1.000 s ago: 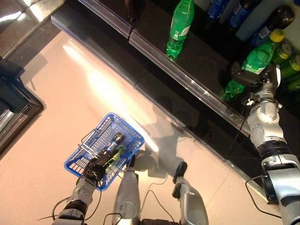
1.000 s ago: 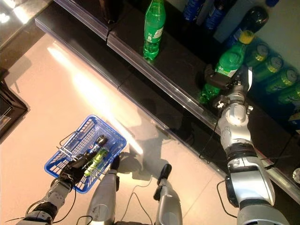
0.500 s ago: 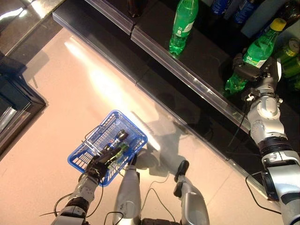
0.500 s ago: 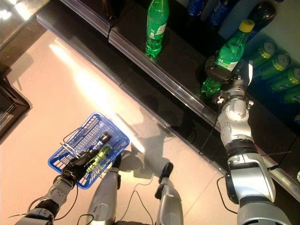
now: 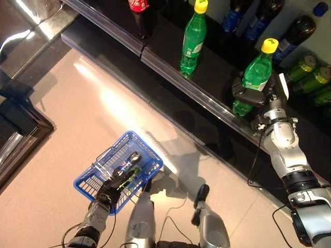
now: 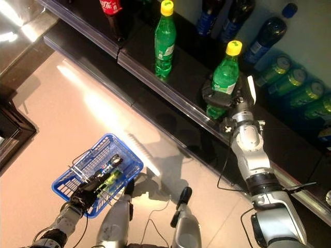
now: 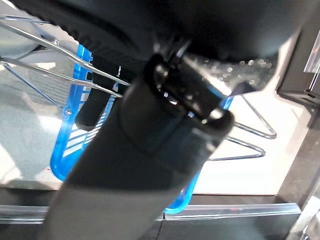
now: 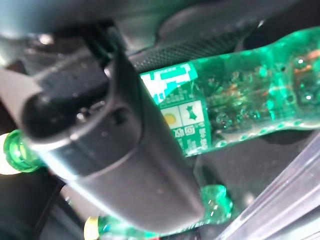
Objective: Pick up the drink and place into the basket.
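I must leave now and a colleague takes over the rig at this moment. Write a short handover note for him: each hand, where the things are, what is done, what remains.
Right hand: closed round the green bottle with the yellow cap, at the dark shelf. I cannot tell whether it is lifted off the shelf.
Left hand: holds the wire handle of the blue basket, low above the floor.
In the basket: drinks already lie inside, at least a dark bottle and a green one.
Done: the bottle is grasped.
Left: carry it from the shelf to the basket, put it in, release.
Also on the shelf: a second green bottle further along, not touched.
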Controlling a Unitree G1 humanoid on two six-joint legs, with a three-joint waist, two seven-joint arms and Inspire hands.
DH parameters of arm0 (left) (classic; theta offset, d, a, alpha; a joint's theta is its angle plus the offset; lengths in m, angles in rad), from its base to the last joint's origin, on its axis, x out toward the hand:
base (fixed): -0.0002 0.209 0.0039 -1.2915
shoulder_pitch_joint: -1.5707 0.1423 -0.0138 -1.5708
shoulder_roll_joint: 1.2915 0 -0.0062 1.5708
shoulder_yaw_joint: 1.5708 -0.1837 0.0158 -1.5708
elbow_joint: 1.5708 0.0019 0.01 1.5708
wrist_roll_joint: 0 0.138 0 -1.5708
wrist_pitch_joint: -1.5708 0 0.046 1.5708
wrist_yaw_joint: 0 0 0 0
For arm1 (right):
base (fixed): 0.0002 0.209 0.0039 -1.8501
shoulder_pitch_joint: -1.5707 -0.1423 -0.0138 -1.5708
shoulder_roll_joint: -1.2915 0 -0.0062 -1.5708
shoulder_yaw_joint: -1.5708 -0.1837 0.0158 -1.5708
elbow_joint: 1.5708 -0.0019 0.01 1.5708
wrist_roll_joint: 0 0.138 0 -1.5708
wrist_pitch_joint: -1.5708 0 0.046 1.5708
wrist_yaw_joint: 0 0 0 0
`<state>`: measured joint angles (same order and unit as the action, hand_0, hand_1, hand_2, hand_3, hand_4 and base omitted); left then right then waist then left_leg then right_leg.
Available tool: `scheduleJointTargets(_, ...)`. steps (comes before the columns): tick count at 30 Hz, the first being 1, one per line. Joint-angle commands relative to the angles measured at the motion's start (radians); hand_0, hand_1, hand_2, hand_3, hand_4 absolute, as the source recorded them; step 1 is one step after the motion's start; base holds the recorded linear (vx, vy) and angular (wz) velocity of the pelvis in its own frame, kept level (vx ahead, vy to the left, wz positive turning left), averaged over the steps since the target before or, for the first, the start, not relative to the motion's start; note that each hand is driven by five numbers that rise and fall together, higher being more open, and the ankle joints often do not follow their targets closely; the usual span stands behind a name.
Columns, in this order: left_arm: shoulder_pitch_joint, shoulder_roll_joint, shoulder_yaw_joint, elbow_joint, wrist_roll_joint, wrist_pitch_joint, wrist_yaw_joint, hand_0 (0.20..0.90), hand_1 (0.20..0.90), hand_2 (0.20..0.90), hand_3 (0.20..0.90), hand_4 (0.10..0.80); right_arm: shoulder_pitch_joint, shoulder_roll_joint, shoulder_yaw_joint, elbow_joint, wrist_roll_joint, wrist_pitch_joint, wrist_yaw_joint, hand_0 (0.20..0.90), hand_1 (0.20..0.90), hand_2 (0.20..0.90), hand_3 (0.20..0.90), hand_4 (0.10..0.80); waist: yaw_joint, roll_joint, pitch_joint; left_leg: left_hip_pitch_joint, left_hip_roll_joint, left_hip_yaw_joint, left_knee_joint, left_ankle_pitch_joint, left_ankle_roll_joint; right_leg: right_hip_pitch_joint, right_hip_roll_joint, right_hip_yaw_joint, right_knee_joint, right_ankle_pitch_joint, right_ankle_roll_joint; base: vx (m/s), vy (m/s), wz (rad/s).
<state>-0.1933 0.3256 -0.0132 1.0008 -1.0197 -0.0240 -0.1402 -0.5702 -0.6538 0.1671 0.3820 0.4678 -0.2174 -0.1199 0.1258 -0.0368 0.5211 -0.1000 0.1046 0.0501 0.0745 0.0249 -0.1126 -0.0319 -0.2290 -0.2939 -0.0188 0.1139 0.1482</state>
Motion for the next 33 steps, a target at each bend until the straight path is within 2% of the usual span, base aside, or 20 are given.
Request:
scheduleJointTargets(1, 0.100, -0.018, -0.035, -0.063, 0.031, -0.058, -0.079, 0.300, 0.300, 0.300, 0.200, 0.100, -0.021, -0.043, -0.083, -0.173, -0.032, -0.118, 0.025, 0.300, 0.300, 0.300, 0.200, 0.100, -0.014, -0.010, -0.259, 0.051, -0.075, 0.066, -0.072, -0.014, 0.051, 0.010, 0.042, -0.004, 0.035, -0.057, 0.008, 0.124, 0.027, 0.02)
scheduleJointTargets(8, 0.122, -0.047, -0.005, -0.029, 0.054, -0.060, -0.071, 0.300, 0.300, 0.300, 0.200, 0.100, 0.071, -0.007, -0.082, -0.275, -0.076, -0.113, 0.086, 0.300, 0.300, 0.300, 0.200, 0.100, -0.017, -0.007, -0.353, 0.126, -0.068, 0.064, -0.161, 0.010, 0.042, 0.086, 0.047, -0.032, -0.016, -0.054, 0.008, 0.066, 0.000, 0.03)
scheduleJointTargets(13, 0.117, -0.053, 0.012, 0.020, 0.073, -0.058, -0.072, 0.300, 0.300, 0.300, 0.200, 0.100, 0.087, 0.000, -0.078, -0.320, -0.089, -0.101, 0.106, 0.300, 0.300, 0.300, 0.200, 0.100, -0.017, -0.016, -0.385, 0.137, -0.068, 0.059, -0.162, 0.005, 0.035, 0.121, 0.052, -0.054, -0.060, -0.043, 0.006, 0.010, -0.017, 0.09)
scheduleJointTargets(20, 0.123, -0.052, 0.044, 0.060, 0.066, -0.061, -0.104, 0.300, 0.300, 0.300, 0.200, 0.100, 0.109, -0.013, -0.049, -0.392, -0.096, -0.095, 0.153, 0.300, 0.300, 0.300, 0.200, 0.100, -0.014, -0.029, -0.416, 0.164, -0.070, 0.064, -0.162, -0.006, 0.044, 0.142, 0.048, -0.057, -0.065, -0.048, 0.009, 0.005, -0.002, 0.02)
scheduleJointTargets(24, 0.123, -0.047, 0.049, 0.023, 0.009, -0.069, -0.139, 0.300, 0.300, 0.300, 0.200, 0.100, 0.133, -0.011, -0.028, -0.400, -0.074, -0.109, 0.190, 0.300, 0.300, 0.300, 0.200, 0.100, -0.010, -0.032, -0.424, 0.176, -0.072, 0.060, -0.162, -0.010, 0.050, 0.155, 0.049, -0.062, -0.059, -0.055, 0.009, 0.000, 0.000, 0.00)
scheduleJointTargets(33, 0.140, -0.052, -0.005, -0.214, -0.089, -0.079, -0.182, 0.300, 0.300, 0.300, 0.200, 0.100, 0.139, 0.045, 0.052, -0.407, -0.112, -0.112, 0.173, 0.300, 0.300, 0.300, 0.200, 0.100, 0.046, -0.045, -0.424, 0.178, -0.076, 0.025, -0.162, -0.005, 0.057, 0.190, 0.051, -0.094, -0.060, -0.057, 0.014, 0.016, -0.052, 0.00)
